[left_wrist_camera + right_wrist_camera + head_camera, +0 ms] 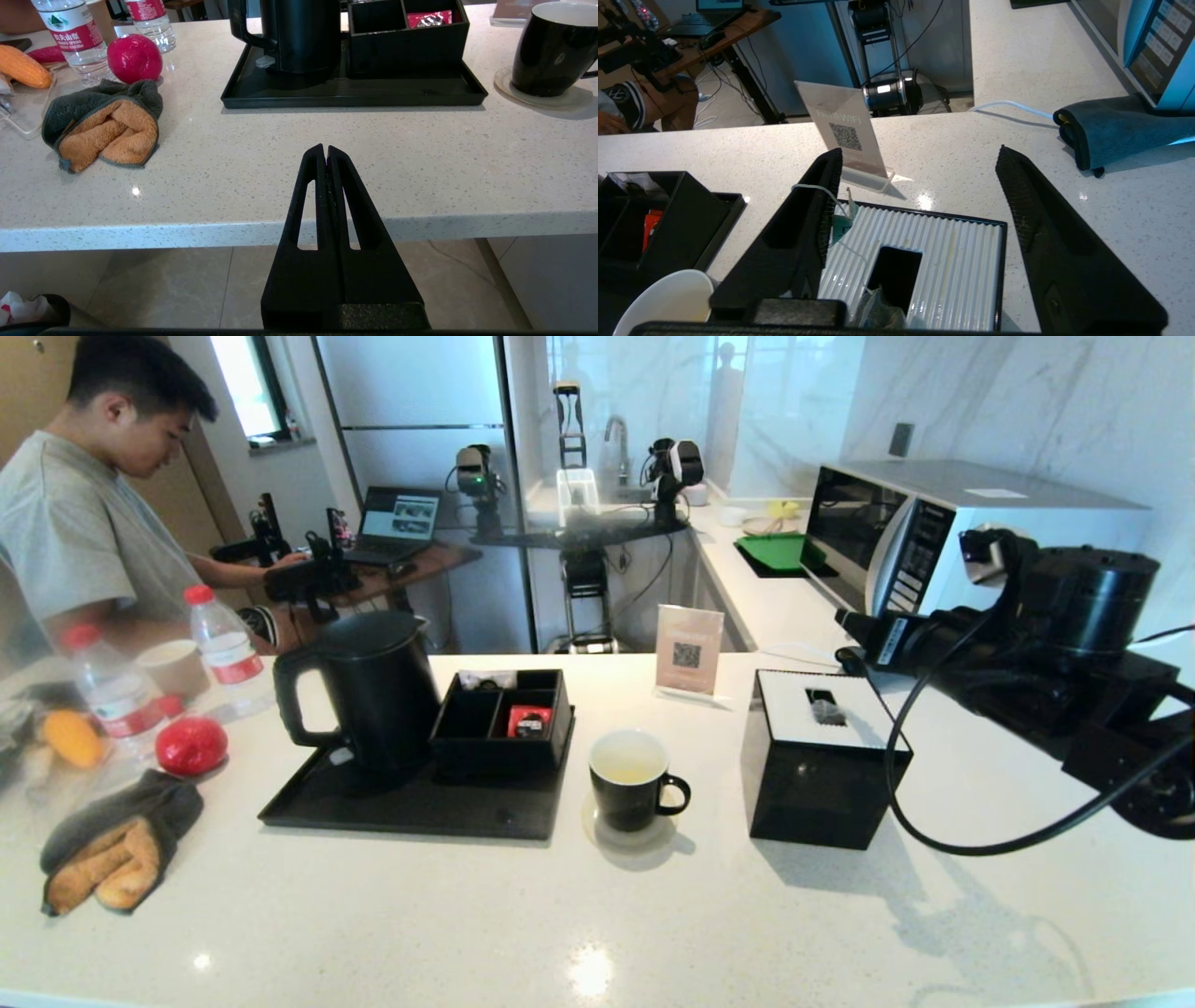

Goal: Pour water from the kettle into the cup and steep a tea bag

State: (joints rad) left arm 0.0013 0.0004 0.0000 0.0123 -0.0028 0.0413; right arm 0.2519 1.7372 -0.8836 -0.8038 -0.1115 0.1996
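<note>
The matte-black kettle (373, 691) (299, 37) stands on a black tray (411, 807). Right of the tray, the black mug (630, 789) (551, 51) (668, 298) sits on a coaster and holds pale yellowish water (627, 761). The tea bag (878, 312) (826, 709) lies at the slot in the white ribbed lid of a black box (962, 261). Its string (812, 188) is draped over one finger of my right gripper (919, 150) (850, 639), with the green tag (840, 224) beside that finger. This gripper hovers open above the box. My left gripper (325, 148) is shut and empty, in front of the counter's near edge.
A compartment box holding a red packet (529, 721) shares the tray. Bottles (224, 649), a red fruit (190, 745) and a folded cloth (117, 849) lie at the left. A QR sign (689, 658), a microwave (934, 523) and a dark cloth (1111, 128) stand behind. A person sits far left.
</note>
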